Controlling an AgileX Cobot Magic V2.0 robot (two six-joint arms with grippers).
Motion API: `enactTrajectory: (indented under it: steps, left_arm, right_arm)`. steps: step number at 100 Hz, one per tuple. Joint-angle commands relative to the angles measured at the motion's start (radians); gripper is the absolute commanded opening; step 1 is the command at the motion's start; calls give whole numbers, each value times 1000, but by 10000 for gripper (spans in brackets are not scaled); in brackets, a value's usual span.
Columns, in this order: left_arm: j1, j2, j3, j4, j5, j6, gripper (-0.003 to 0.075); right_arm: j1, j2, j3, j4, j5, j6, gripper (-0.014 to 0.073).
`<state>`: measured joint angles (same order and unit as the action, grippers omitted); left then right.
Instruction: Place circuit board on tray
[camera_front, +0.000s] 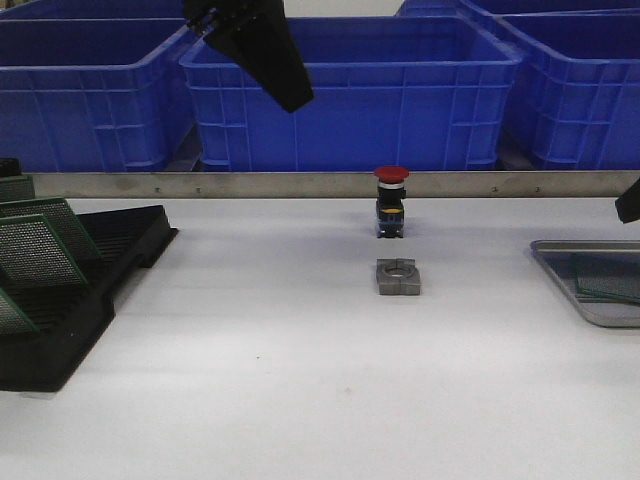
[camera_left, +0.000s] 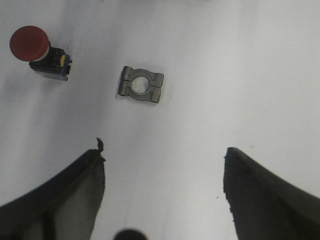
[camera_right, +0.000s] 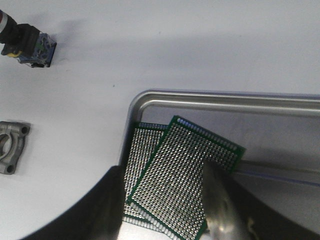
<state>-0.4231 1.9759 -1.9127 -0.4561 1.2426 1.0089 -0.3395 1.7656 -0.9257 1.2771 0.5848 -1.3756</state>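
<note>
We see two green circuit boards (camera_right: 175, 175) lying flat in the tray (camera_front: 590, 285) at the far right. Our right gripper (camera_right: 165, 210) hangs over them, jaws apart, holding nothing. Our left gripper (camera_left: 162, 195) is high up, wide open and empty.

Two green perforated circuit boards, the upper (camera_right: 185, 175) overlapping the lower (camera_right: 137, 170), lie in the single silver tray (camera_right: 225, 102) directly beneath the right gripper (camera_right: 165, 210). At least three more boards (camera_front: 35, 250) stand in one black slotted rack (camera_front: 110, 275), far across the table from that gripper. One red-capped push button (camera_left: 37, 52) and one grey metal clamp block (camera_left: 141, 85) sit ahead of the left gripper (camera_left: 162, 192). At least five blue bins (camera_front: 350, 90) line the back.
</note>
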Motion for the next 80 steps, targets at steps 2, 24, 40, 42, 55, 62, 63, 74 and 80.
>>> enactTrajectory:
  steps: [2,24,40,42,55,62,63,74,80]
  left_arm:
    - [1,-75,-55,42,33,-90,405]
    - [1,-154,-67,303,33,-278,59]
    - [1,-225,-67,336,33,-480,-20]
    - [1,-233,-65,336,33,-497,-20]
    - [1,-281,-63,361,4,-617,-20]
    - [1,-311,-53,399,-37,-683,-20]
    - [1,-319,-51,403,-47,-694,-20]
    - [1,-385,12,435,-148,-765,-20]
    - [1,-433,61,433,-204,-795,-20]
  right_arm:
    - [-5,-67,-18,34,56,-5,300]
    - [-3,-169,-18,20,60,-4,-67]
    - [7,-279,-14,20,63,-4,-61]
    - [10,-295,-11,20,59,-4,-61]
    - [47,-401,28,20,9,-10,-61]
    - [77,-461,68,22,-42,-29,-61]
    - [81,-467,72,22,-47,-34,-61]
    - [138,-553,136,63,-118,-89,-61]
    - [160,-595,166,99,-139,-131,-61]
